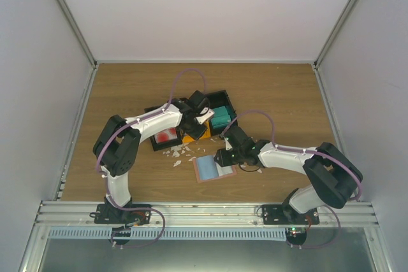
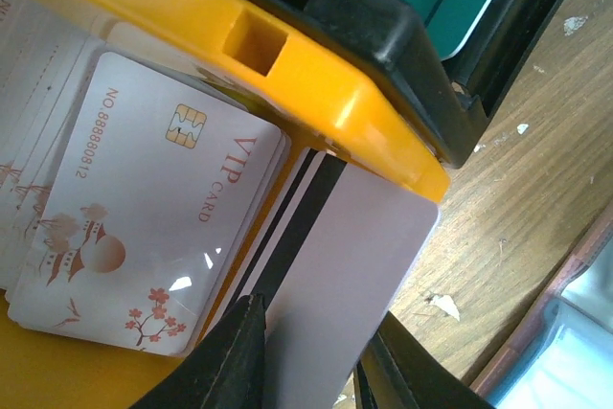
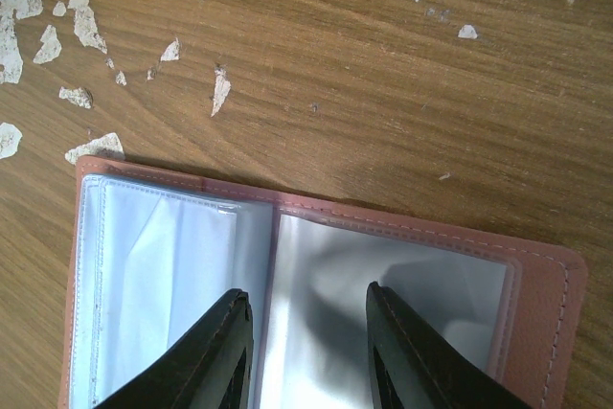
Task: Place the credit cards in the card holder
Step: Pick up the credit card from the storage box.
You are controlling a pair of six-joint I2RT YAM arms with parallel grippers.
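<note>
Straddling a white card (image 2: 354, 237) with a black stripe, the left gripper (image 2: 316, 311) has one finger at each of that card's long edges; whether the jaws actually pinch it I cannot tell; the card lies stripe side up, its long axis running from the jaws toward the upper right of the left wrist view; its far short end overlaps the rim of the orange bin (image 2: 316, 64) and points toward the bare surface (image 2: 517, 189); beside it in the same bin sits a stack of VIP cards (image 2: 163, 208), printed side up and slanted much the same way; teal cards (image 1: 221, 118) sit in the black bin (image 2: 421, 55) just beyond. The card holder (image 1: 207, 169) lies open on the surface near the bins, pockets up; its long axis runs roughly left to right and its fold near to far; the right gripper (image 3: 305, 332) hangs over the fold with jaws apart and nothing between them; white scraps (image 3: 84, 21) litter the wood nearby.
</note>
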